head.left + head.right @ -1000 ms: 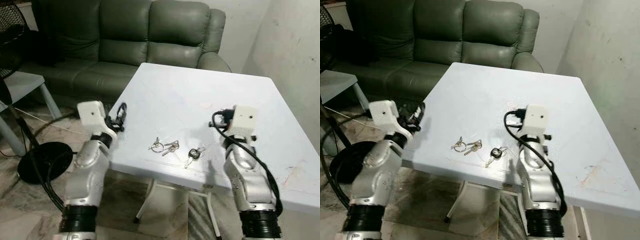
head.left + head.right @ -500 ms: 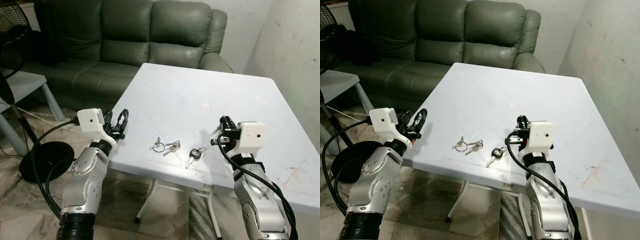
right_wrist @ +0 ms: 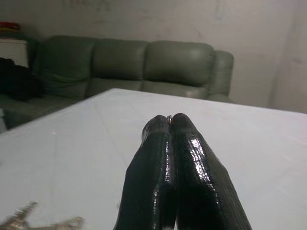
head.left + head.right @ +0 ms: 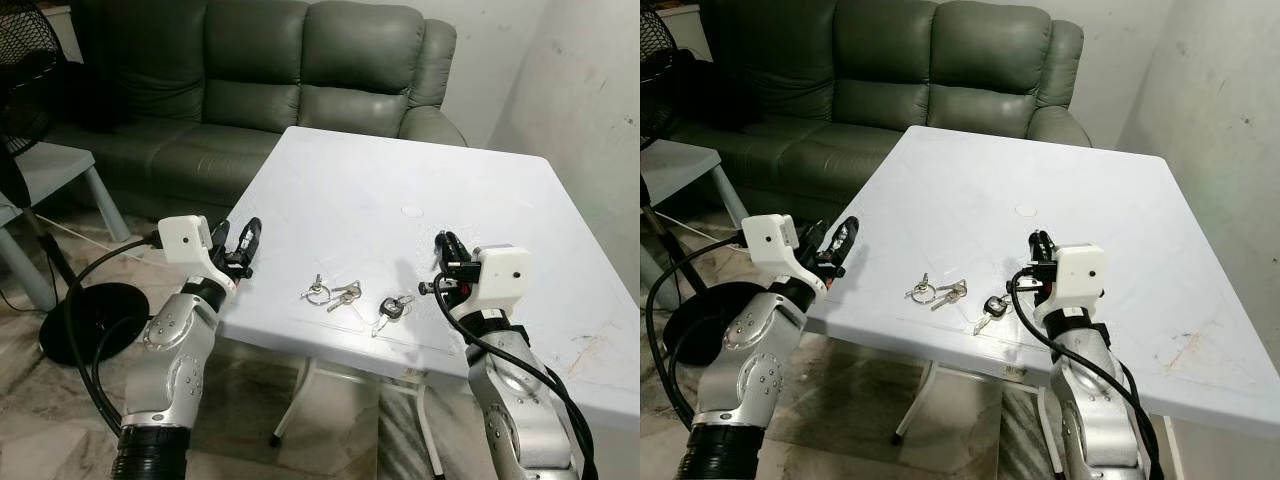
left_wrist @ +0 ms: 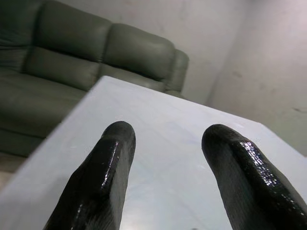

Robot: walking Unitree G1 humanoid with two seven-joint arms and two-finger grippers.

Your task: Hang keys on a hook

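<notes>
Two key bunches lie near the front edge of the white table: silver keys on a ring and a black-headed key to their right. My left gripper hovers at the table's front left edge, left of the silver keys, open with nothing between its fingers. My right gripper is over the table just right of the black-headed key and is shut, its fingers pressed together. The silver keys lie ahead of it, low and to one side. No hook can be made out.
A dark green sofa stands behind the table. A standing fan with a round black base and a pale stool are on the left. A wall runs close along the right.
My right arm has swung so its shut gripper now points over the table beside the black-headed key. My left gripper has moved slightly at the table edge. The keys have not moved.
</notes>
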